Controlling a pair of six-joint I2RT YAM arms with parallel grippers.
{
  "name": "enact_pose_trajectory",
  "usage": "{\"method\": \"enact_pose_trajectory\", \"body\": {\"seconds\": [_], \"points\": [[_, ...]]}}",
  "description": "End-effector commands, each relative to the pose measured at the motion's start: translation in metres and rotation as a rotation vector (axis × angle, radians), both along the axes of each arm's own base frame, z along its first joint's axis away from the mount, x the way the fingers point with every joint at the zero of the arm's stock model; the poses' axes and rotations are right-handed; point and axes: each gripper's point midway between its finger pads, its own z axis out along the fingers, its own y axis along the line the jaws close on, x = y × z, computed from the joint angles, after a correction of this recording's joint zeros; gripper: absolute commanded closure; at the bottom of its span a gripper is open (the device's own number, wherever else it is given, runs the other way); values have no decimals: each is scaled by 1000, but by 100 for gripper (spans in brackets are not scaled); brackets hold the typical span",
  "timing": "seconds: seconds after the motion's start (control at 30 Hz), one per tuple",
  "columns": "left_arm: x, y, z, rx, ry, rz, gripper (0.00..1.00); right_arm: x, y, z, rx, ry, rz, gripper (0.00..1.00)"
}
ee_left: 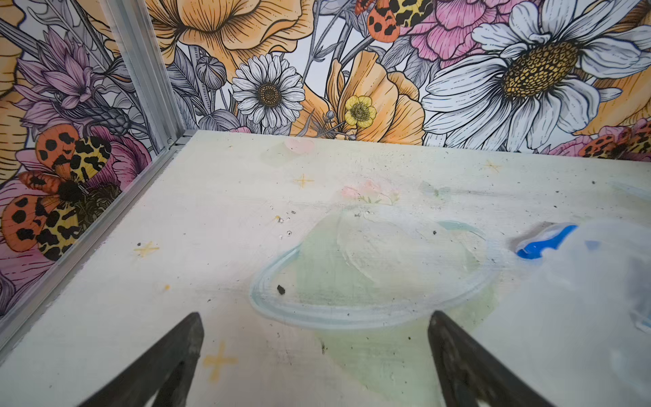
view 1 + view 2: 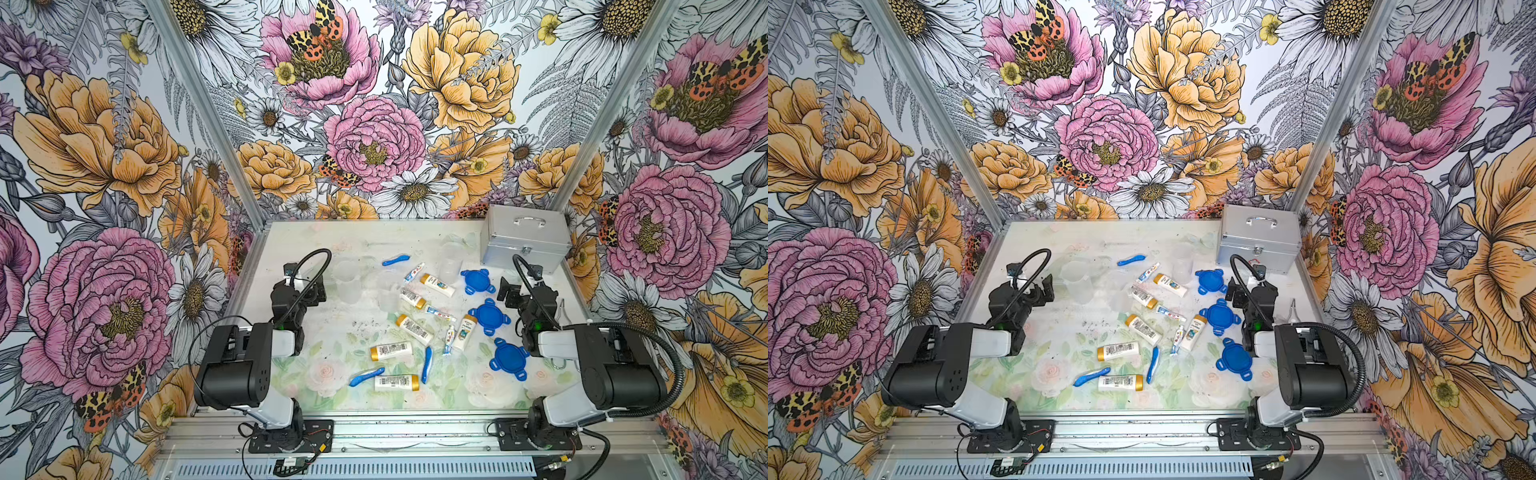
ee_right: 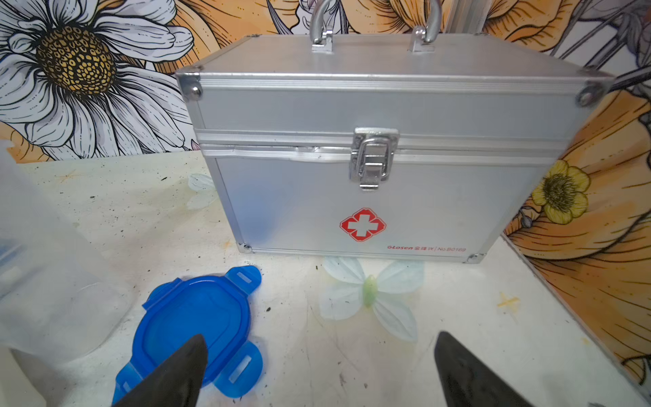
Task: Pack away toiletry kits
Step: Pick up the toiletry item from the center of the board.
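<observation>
The toiletry kits lie loose across the middle of the table in both top views: white gold-capped bottles (image 2: 414,329), small toothpaste tubes (image 2: 440,313), blue toothbrushes (image 2: 366,376), three blue tabbed lids (image 2: 489,316) and clear cups (image 2: 348,282). My left gripper (image 2: 309,286) (image 1: 315,317) stands open over bare table at the left, next to a clear cup (image 1: 599,282) with a toothbrush (image 1: 542,241) beyond it. My right gripper (image 2: 519,282) (image 3: 321,338) is open and empty at the right. One of its fingers hangs over the farthest blue lid (image 3: 197,324).
A shut silver metal case (image 2: 525,237) (image 3: 370,141) with a handle and a latched clasp stands at the back right corner, just beyond my right gripper. Flowered walls and aluminium posts enclose the table (image 2: 332,332) on three sides.
</observation>
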Motion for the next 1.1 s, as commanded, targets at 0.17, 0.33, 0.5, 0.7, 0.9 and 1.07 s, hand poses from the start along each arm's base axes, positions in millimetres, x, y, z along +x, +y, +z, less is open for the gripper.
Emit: {"method": "enact_pose_trajectory", "body": {"seconds": [0.17,0.33,0.5,0.7,0.9,1.07], "points": [[2,0,9,4,-37,7,1,6,2,8,-9,-27,2,0],[2,0,10,4,-39,5,1,6,2,8,-8,-26,2,1],[2,0,11,3,-41,6,1,6,1,8,-6,-25,0,1],[2,0,10,0,-38,7,1,7,1,8,-8,-25,1,0],[2,-1,10,4,-40,4,1,7,1,8,-22,-21,-16,1],[2,0,10,4,-39,5,1,8,1,8,-23,-20,-16,1]]}}
